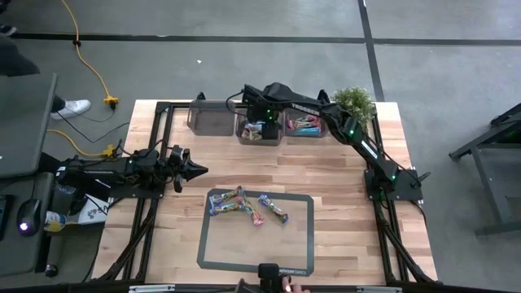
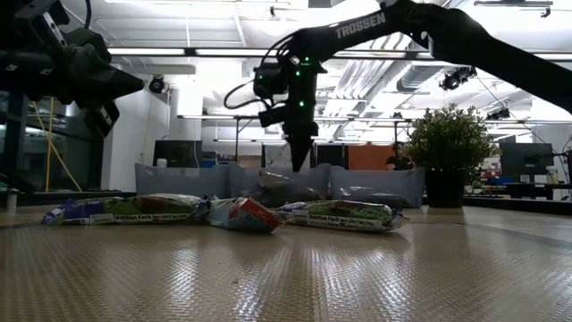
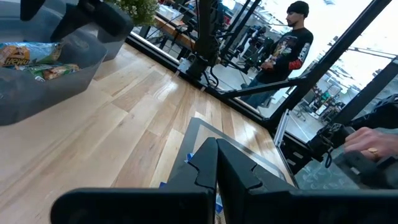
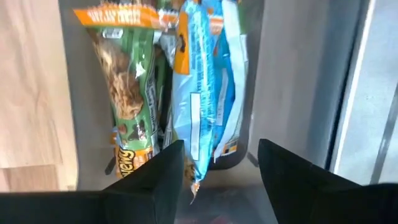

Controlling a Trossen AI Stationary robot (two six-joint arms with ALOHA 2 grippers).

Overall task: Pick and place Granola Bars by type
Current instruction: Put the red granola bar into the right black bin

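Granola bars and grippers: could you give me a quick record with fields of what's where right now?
Right gripper: open, above the middle bin
Middle bin contents: green-and-orange bars and a light blue bar
Right bin: holds pinkish bars
Left bin: looks empty
Grey mat: several granola bars lie along its far edge
Left gripper: shut, holding nothing, left of the mat
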